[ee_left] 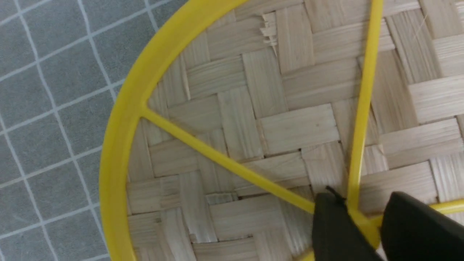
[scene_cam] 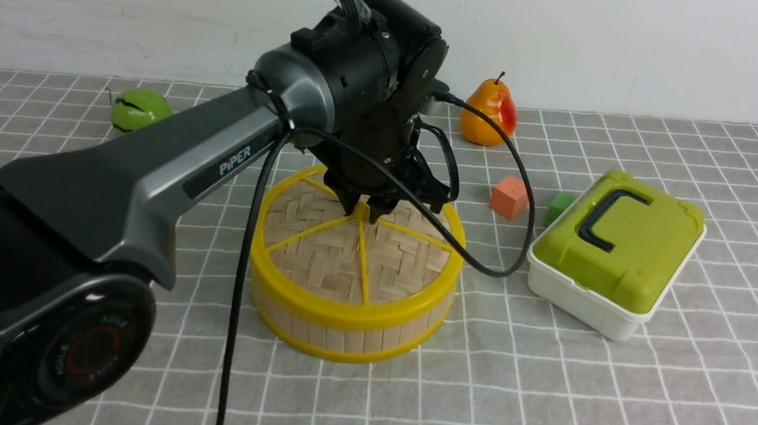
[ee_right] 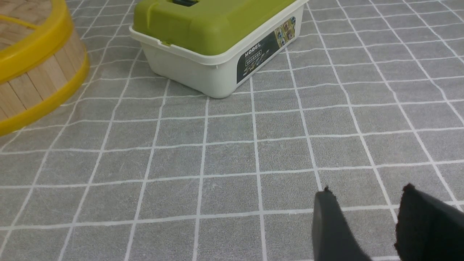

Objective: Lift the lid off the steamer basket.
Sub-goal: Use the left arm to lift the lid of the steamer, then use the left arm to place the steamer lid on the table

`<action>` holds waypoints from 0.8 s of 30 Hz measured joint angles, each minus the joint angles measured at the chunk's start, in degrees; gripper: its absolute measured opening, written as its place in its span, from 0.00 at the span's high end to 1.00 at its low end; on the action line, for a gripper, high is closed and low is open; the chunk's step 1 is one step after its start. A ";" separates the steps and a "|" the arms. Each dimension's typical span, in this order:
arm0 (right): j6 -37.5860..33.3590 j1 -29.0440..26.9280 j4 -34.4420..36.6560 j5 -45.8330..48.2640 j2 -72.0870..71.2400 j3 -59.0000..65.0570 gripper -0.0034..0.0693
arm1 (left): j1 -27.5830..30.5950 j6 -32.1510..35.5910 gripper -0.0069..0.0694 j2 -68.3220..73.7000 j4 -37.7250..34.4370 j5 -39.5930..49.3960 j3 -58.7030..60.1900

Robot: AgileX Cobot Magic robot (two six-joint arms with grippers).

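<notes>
The lid (scene_cam: 322, 255), woven bamboo with a yellow rim and spokes, sits flat on the steamer basket (scene_cam: 344, 333) at the middle of the table. My left gripper (scene_cam: 363, 213) points down at the lid's centre. In the left wrist view its two black fingers (ee_left: 333, 224) press on either side of the yellow centre knob (ee_left: 366, 223), on the lid (ee_left: 253, 119). My right gripper (ee_right: 366, 203) is open and empty, low over bare cloth, to the right of the basket (ee_right: 40, 79). It does not show in the front view.
A white box with a green lid (scene_cam: 616, 249) stands right of the basket, also in the right wrist view (ee_right: 214, 29). Behind lie an orange cube (scene_cam: 509, 197), a green cube (scene_cam: 559, 205), a pear (scene_cam: 488, 113) and a striped green fruit (scene_cam: 138, 109).
</notes>
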 joint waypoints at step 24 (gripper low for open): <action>0.00 0.00 0.00 0.00 0.00 0.00 0.62 | 4.44 0.13 0.77 -14.37 1.63 0.00 -8.17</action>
